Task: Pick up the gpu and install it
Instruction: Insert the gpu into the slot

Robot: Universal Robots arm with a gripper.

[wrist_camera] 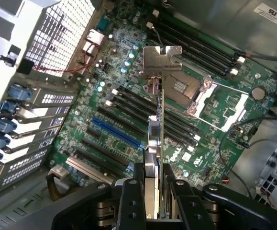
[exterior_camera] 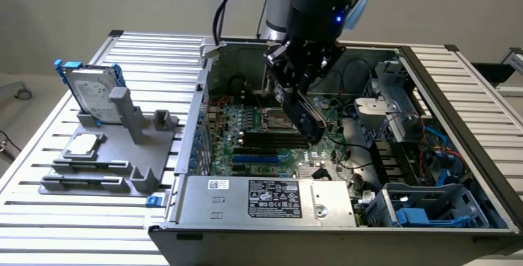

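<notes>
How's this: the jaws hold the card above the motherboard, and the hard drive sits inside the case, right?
No. The exterior view shows the hard drive standing on the grey rack outside the case; the jaws do hold the card above the motherboard.

I see a dull bare-metal bracket (wrist_camera: 161,60) on the gpu (wrist_camera: 155,134), a matt black gripper (wrist_camera: 153,194), a faintly glossy motherboard (wrist_camera: 227,110) and ribbed satin aluminium on the table (exterior_camera: 155,48)
</notes>
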